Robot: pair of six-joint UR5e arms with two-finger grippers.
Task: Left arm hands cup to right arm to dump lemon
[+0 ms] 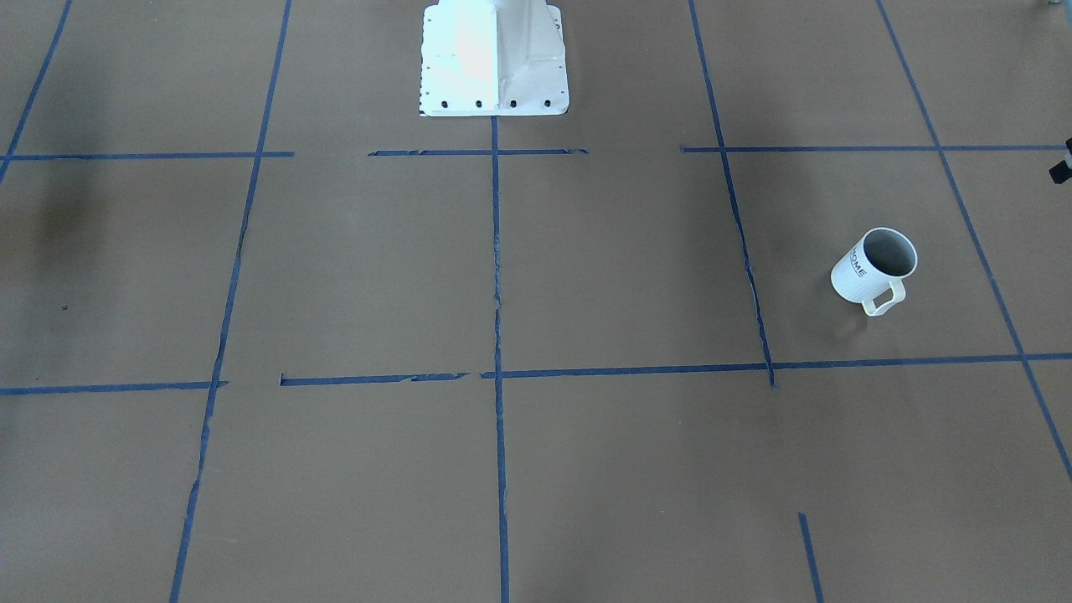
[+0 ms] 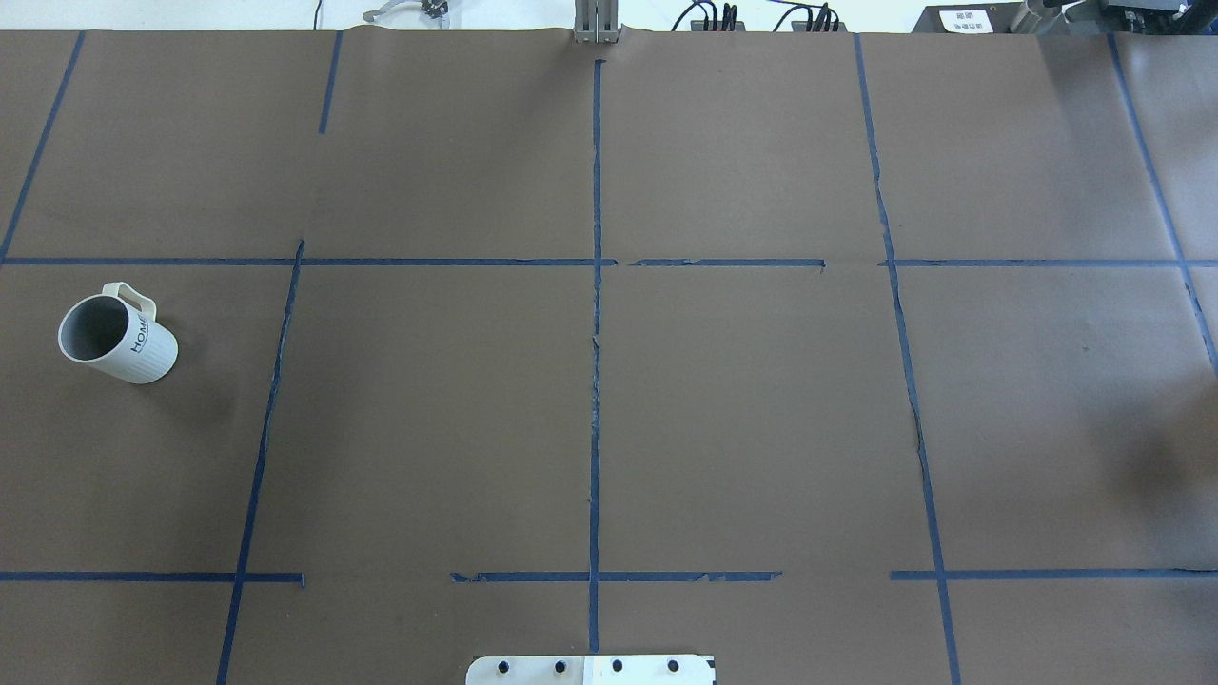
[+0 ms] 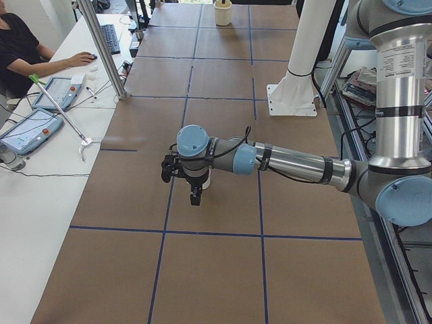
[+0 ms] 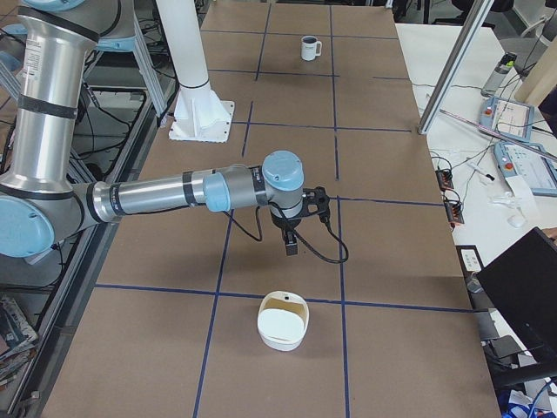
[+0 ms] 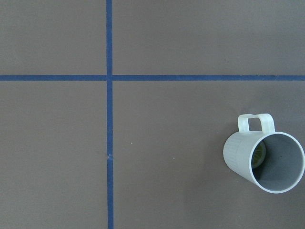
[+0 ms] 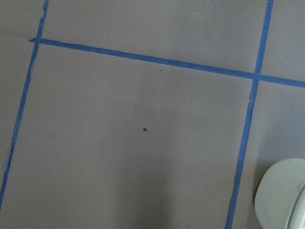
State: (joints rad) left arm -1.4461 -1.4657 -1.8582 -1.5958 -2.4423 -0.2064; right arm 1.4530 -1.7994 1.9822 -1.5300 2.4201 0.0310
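The cup (image 2: 117, 338), a white ribbed mug with dark "HOME" lettering, stands upright at the table's left end; it also shows in the front view (image 1: 873, 268) and far off in the right side view (image 4: 310, 48). In the left wrist view the cup (image 5: 264, 160) is at lower right, handle away, with the yellow-green lemon (image 5: 258, 155) partly visible inside. My left gripper (image 3: 195, 198) hangs above the table right by the cup (image 3: 206, 179), which it mostly hides. My right gripper (image 4: 291, 246) hangs over bare table. I cannot tell whether either gripper is open or shut.
A white round container (image 4: 283, 320) sits on the table at the right end, near my right gripper; its edge shows in the right wrist view (image 6: 283, 195). Blue tape lines grid the brown table. The robot's white base (image 1: 494, 59) stands mid-table. An operator (image 3: 20, 50) sits beside the table.
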